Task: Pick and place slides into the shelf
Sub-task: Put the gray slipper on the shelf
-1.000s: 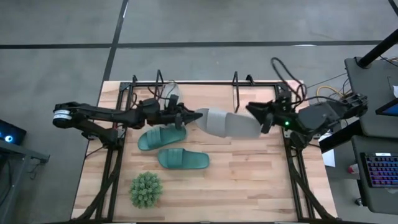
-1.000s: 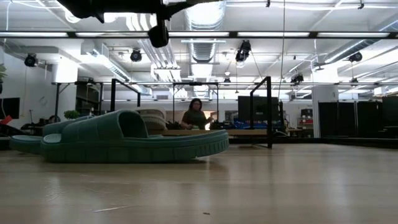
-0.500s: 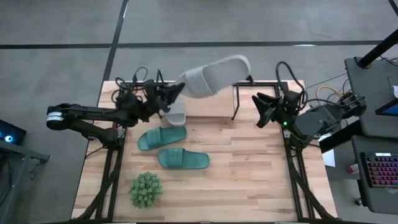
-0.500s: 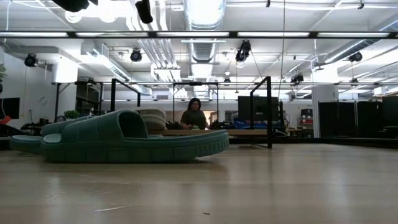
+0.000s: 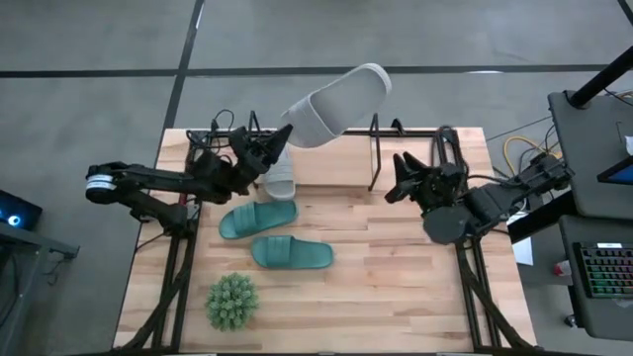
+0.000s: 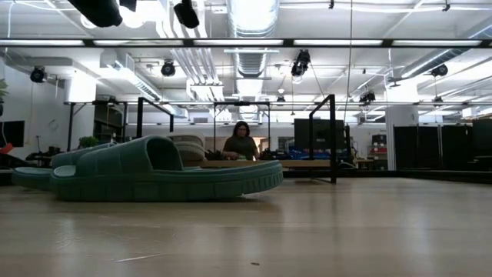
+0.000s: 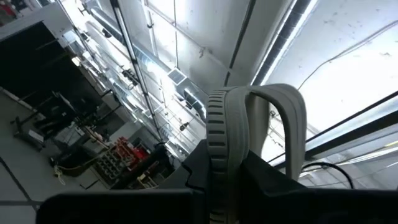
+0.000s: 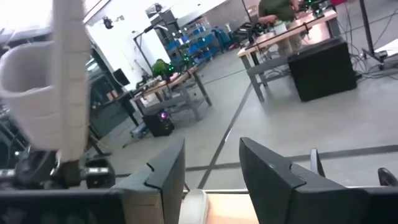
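Observation:
My left gripper [image 5: 280, 140] is shut on a light grey slide [image 5: 338, 102], which slants up and away over the shelf [image 5: 376, 150], a black wire rack along the table's far edge. A second grey slide [image 5: 281, 180] sits in the shelf's left part. Two teal slides [image 5: 257, 218] [image 5: 292, 254] lie flat on their soles on the wood in front of the shelf. My right gripper [image 5: 394, 184] hangs open and empty near the shelf's right half, fingers toward the table's left. My left gripper pinches the grey slide's lower end [image 7: 219, 163] between its two fingers, one finger [image 7: 198, 175] on the sole's side and one [image 7: 268, 180] on the footbed side under the strap [image 7: 283, 109]. The fingers point up and toward the table's right. The slide is lifted clear, its free end highest.
A small spiky green plant [image 5: 232, 302] stands at the near left. Black frame rails [image 5: 178, 267] run along both table sides. Bare wood [image 5: 396, 277] spreads over the near right. A person [image 6: 242, 142] sits far behind the table.
My left gripper has tipped upward, swinging the grey slide from level over the table's middle to slanting up above the shelf. The slide's end has come away from my right gripper, which has turned, sunk a little and moved toward the table's left, fingers still apart.

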